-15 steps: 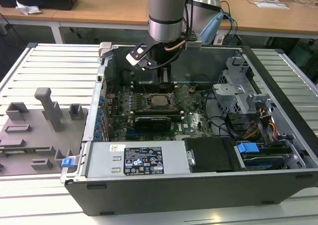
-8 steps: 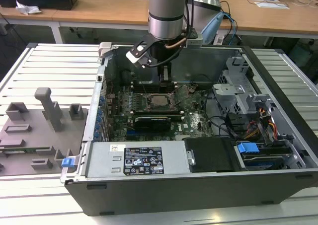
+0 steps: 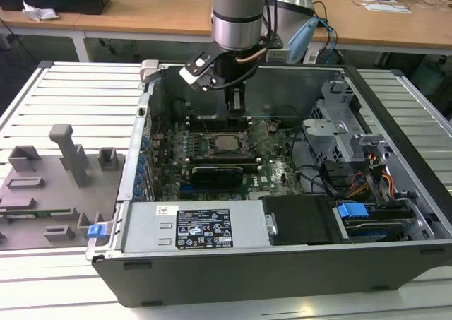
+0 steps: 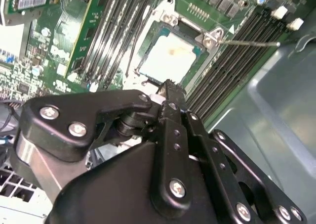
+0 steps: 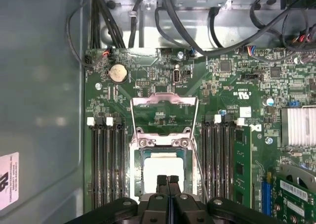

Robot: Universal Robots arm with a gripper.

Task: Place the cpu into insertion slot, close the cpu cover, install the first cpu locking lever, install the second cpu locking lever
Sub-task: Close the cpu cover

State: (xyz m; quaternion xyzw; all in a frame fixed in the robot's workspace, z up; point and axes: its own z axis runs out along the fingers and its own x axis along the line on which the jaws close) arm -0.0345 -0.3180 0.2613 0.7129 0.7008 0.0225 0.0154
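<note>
Cpu (image 5: 163, 167) lay seated in insertion slot (image 5: 139, 154); cpu cover (image 5: 163, 101) folded back open, locking levers (image 5: 131, 120) seemingly unlatched; hand (image 5: 167, 180), clenched on nothing, hovered just above cpu.

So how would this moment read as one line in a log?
cpu: in insertion slot | cpu cover: flipped open | tool: shut, over cpu

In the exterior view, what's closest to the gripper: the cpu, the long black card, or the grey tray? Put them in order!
1. The cpu, just under the gripper.
2. The long black card, just beyond the cpu.
3. The grey tray, outside the case on the exterior view's left.
</note>
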